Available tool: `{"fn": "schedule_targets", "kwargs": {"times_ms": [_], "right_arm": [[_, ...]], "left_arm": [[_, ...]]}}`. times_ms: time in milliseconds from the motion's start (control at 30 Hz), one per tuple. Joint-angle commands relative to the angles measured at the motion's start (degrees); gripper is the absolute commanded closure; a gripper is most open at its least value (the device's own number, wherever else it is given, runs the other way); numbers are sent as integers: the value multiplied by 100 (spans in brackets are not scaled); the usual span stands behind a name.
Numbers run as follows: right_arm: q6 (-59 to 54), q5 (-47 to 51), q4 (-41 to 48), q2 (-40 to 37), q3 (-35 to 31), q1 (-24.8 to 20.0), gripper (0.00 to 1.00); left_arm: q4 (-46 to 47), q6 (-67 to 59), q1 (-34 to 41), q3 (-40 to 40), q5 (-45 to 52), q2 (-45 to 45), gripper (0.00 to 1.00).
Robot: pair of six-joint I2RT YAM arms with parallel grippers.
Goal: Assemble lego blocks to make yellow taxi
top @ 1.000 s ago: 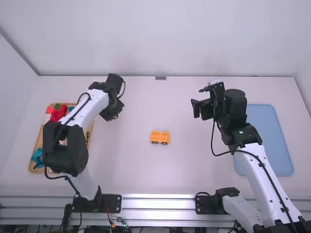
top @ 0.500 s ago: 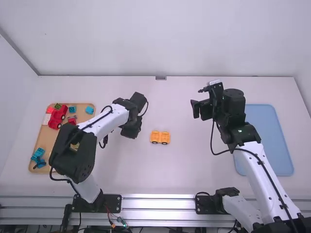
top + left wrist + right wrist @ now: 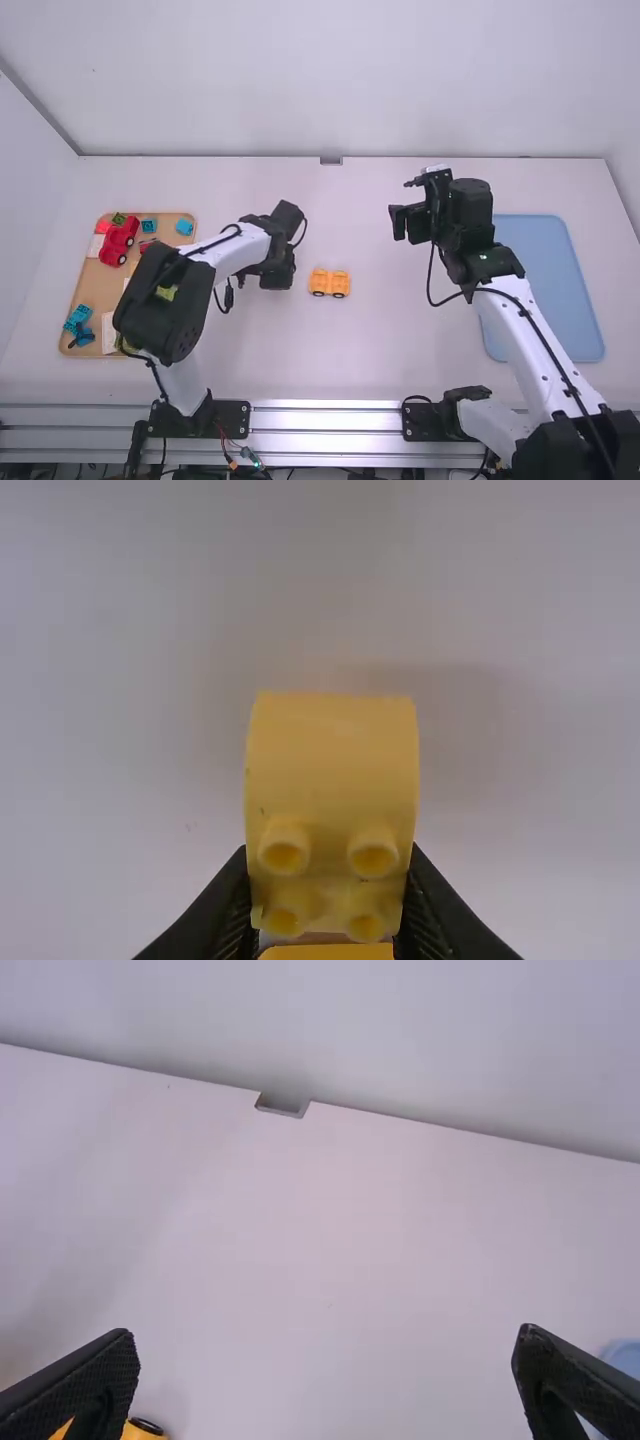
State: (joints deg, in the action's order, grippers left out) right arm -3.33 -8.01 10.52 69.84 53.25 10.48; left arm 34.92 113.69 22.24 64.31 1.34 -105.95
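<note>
Snugly, left tool (image 3: 277, 274) pinches yellow block (image 3: 332, 770); right tool (image 3: 408, 214) gapes wide.

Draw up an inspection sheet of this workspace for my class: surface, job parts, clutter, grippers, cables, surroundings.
Surface: white table, tan tray at left, blue tray at right.
Job's things: yellow-orange wheeled base mid-table; yellow block with round studs, held apart from it.
Clutter: red toy vehicle and blue blocks among the pieces in the tan tray; loose pieces outside it, nothing seen.
Left gripper: shut on the yellow block.
Right gripper: open, nothing held.
Cables: black cable looping beside the right arm; thin coloured wires at the left arm's base.
Surroundings: white back wall, metal rail in front.
</note>
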Motion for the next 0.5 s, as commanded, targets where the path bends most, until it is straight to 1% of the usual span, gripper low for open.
{"fn": "schedule_targets", "kwargs": {"times_ms": [0, 100, 167, 200, 267, 367, 400, 433, 467], "right_arm": [[39, -13, 4, 9, 142, 9, 1], [35, -11, 22, 9, 142, 9, 2], [37, -13, 20, 9, 142, 9, 3], [35, -15, 22, 9, 142, 9, 2], [37, -15, 26, 9, 142, 9, 2], [35, -15, 42, 9, 142, 9, 1], [42, -13, 42, 9, 142, 9, 1], [37, -15, 42, 9, 142, 9, 1], [35, -15, 42, 9, 142, 9, 1]], "left_arm": [[24, 271, 24, 13, 13, -153, 98], [11, 468, 26, 13, 17, -269, 98], [13, 542, 9, 11, 15, -304, 94], [13, 538, -15, 11, 17, -304, 93], [-11, 503, 7, 11, 13, -304, 86], [-44, 503, -24, 0, -52, -304, 81], [-50, 505, -7, 0, -76, -304, 66], [-46, 509, 2, 0, -70, -304, 48], [-46, 525, -9, 0, -72, -304, 22]]}}
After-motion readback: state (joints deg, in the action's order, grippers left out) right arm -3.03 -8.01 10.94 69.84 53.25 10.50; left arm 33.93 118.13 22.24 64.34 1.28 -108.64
